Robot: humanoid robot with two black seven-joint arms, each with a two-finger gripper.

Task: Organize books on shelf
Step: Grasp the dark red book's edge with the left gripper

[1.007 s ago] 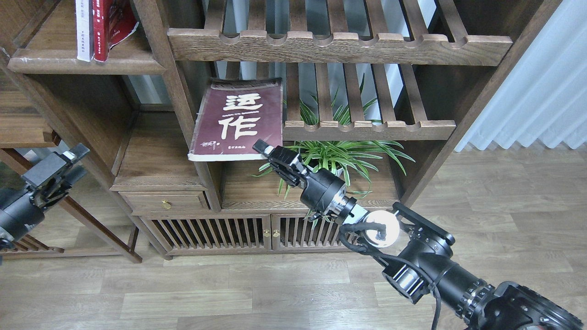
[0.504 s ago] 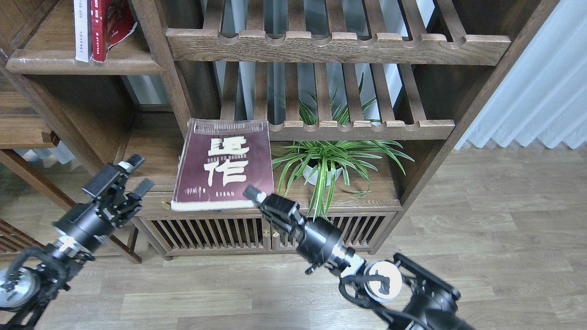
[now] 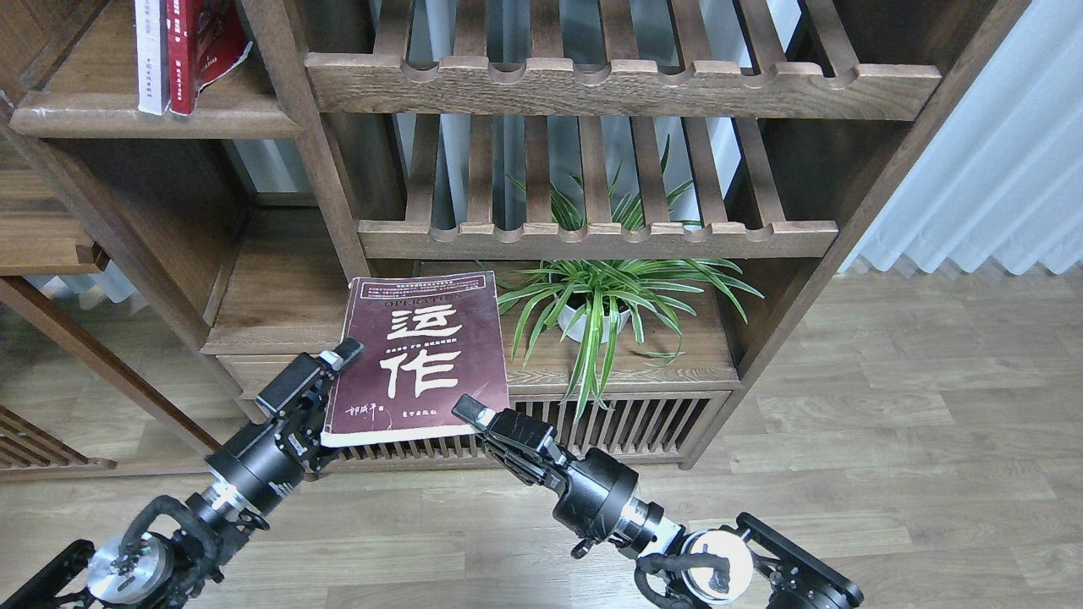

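right gripper [image 3: 470, 413] pinches the lower right corner of the maroon book [image 3: 420, 355], mid-frame, held clear of the shelf [image 3: 152, 118] at upper left. left gripper [image 3: 337, 359] touches its left edge; closure cannot be told. judged a light, floppy paperback with a glossy, slippery cover, so better gripped at the spine. large white characters; worn corners. white book [image 3: 153, 51] and red book [image 3: 193, 46] stand on the shelf

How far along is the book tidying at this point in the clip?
Done: the white book and red book stand upright on the upper-left shelf. In hand: the maroon book is held face-up in front of the cabinet, the right gripper at its lower right corner and the left gripper at its lower left edge. Left: placing it on the shelf with the others.
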